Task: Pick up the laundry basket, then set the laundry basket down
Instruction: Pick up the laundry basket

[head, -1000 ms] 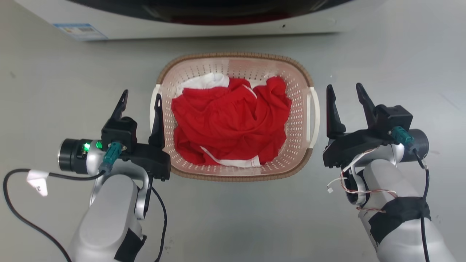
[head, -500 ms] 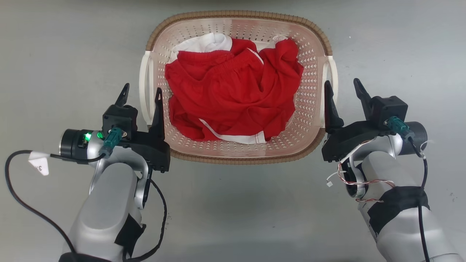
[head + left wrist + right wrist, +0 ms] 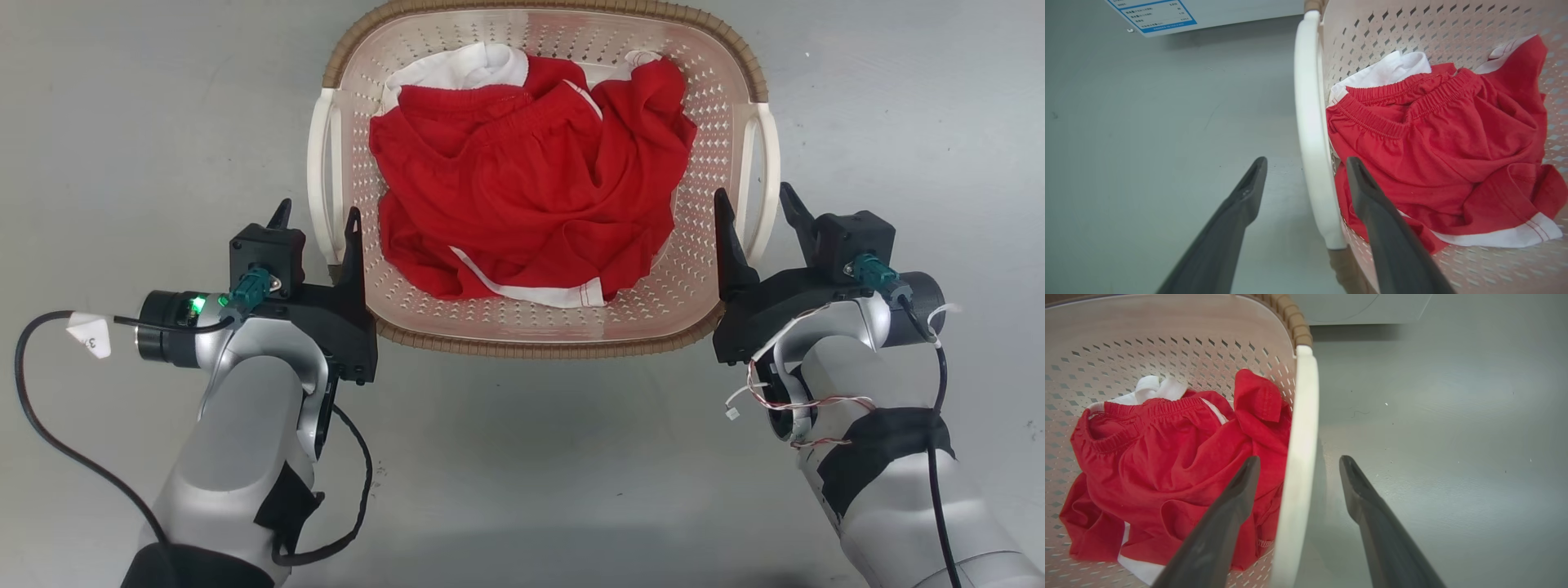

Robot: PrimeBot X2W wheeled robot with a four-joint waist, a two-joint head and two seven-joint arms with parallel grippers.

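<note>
Resting on the floor (image 3: 122, 122), the laundry basket (image 3: 531, 349) looks light and stiff (soft clothes (image 3: 522, 188) inside); left claw (image 3: 318, 211) and right claw (image 3: 753, 193) gape open, each straddling 1 white handle (image 3: 314, 180), the best hold.

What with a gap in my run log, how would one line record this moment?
left gripper: jaws open astride left handle | right gripper: jaws open astride right handle | basket: ungripped, red clothes inside

Bare floor (image 3: 522, 474) free outside laundry basket (image 3: 539, 349). White left handle (image 3: 1308, 122) between spread fingers of left gripper (image 3: 1306, 163); right handle (image 3: 1302, 416) likewise inside right gripper (image 3: 1299, 461). Red clothes (image 3: 522, 188) crowding inner fingers. White appliance (image 3: 1229, 8) blocking far side.
</note>
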